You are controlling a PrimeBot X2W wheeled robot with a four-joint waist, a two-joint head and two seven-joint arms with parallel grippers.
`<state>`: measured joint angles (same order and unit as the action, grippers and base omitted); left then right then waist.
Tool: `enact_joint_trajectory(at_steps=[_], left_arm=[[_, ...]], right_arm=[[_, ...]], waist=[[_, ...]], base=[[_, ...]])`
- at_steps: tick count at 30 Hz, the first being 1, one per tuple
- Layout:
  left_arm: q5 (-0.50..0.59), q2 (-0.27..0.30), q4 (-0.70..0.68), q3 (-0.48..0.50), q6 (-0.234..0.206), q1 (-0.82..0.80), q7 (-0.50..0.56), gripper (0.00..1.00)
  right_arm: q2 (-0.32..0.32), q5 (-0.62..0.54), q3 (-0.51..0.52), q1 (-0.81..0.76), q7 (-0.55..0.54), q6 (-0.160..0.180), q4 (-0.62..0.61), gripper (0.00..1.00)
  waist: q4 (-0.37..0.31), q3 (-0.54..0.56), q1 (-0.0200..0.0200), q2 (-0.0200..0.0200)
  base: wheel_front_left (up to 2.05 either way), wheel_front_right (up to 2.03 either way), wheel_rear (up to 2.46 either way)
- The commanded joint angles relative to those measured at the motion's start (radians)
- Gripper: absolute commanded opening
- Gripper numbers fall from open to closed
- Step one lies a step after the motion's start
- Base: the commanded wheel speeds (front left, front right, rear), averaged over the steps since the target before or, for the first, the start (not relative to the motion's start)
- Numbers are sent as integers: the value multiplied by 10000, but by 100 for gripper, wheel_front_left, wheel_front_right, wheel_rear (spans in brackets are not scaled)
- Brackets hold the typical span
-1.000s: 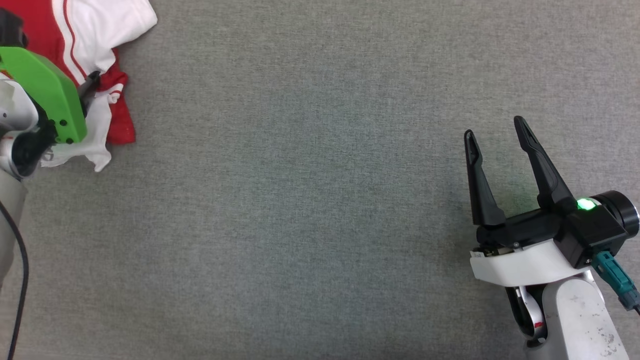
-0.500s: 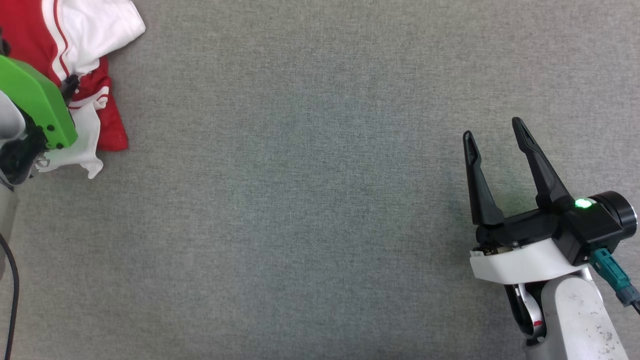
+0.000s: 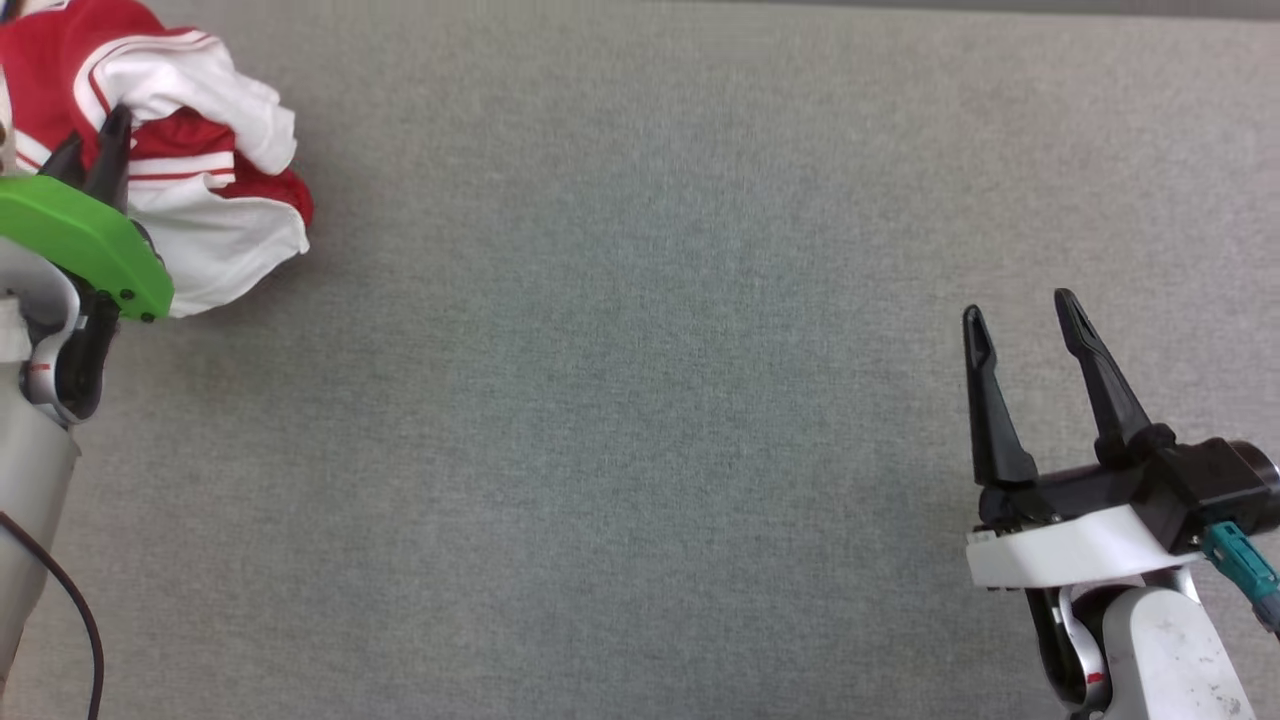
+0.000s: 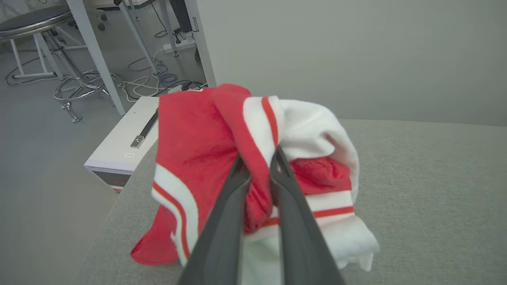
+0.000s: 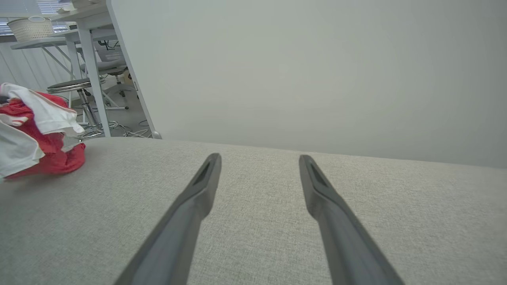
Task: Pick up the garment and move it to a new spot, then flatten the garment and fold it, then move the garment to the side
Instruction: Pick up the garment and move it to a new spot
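The garment [image 3: 200, 200] sits bunched in a red-and-white heap at about ten o'clock in the head view, near the left edge of the grey cloth-covered table [image 3: 640, 420]. A white sleeve with red striped trim is folded over the top, and the lowest folds lie on the cloth. No lettering can be made out in the crumple.

The left gripper [image 3: 92, 150] is in the heap. In the left wrist view its two dark fingers [image 4: 222, 221] are pinched nearly together around a red fold of the garment [image 4: 190, 138], with the gripper [image 4: 258, 156] reaching up from six o'clock. A green cover [image 3: 85, 245] caps that wrist.

Beyond the table edge, at about nine o'clock in the left wrist view, a white box [image 4: 122, 142] stands on the floor, with a stool [image 4: 31, 21] and loose cables [image 4: 150, 75] farther off.

The right gripper [image 3: 1018, 308] is well apart from the garment, at about four o'clock in the head view, with its fingers spread and nothing between them. Its own camera shows that gripper [image 5: 258, 157] over bare cloth, with the garment [image 5: 39, 130] at nine o'clock.
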<state>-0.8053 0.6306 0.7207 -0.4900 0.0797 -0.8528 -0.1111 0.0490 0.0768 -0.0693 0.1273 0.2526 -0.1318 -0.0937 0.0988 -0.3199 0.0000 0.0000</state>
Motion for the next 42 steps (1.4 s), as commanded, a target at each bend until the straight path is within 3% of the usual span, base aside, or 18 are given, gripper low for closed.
enact_joint_trajectory(at_steps=[1,8,16,29,35,36,37,42], left_arm=[[218,27,-261,-50,-143,142,-255,0],[1156,-128,-1779,-705,-476,155,-732,0],[1603,-1045,-2967,-1483,-487,-271,-491,0],[2633,-3014,-1768,-2841,23,-2115,-910,0],[2864,-3709,-1266,-4483,383,-830,-725,0],[2875,-3858,-1181,-4896,424,-452,-631,0],[2824,-4228,-884,-5945,484,446,-327,0],[2293,-5030,-237,-7363,505,1322,31,0]], right_arm=[[14,84,79,-159,92,11,35,100],[14,281,403,-469,92,11,60,100],[13,409,813,-661,92,11,122,100],[13,756,1041,-694,92,11,251,100],[13,772,1247,-819,92,11,224,100],[13,770,1295,-814,92,11,214,100],[13,752,1362,-765,92,11,201,100],[13,668,1252,-658,92,11,278,100]], waist=[[90,945,0,0],[-182,1707,0,0],[-937,2073,0,0],[-2427,2108,0,0],[-2477,2013,0,0],[-2453,1973,0,0],[-2400,1869,0,0],[-2264,1678,0,0]], base=[[0,0,0],[0,0,0],[0,0,0],[0,0,0],[0,0,0],[0,0,0],[0,0,0],[0,0,0]])
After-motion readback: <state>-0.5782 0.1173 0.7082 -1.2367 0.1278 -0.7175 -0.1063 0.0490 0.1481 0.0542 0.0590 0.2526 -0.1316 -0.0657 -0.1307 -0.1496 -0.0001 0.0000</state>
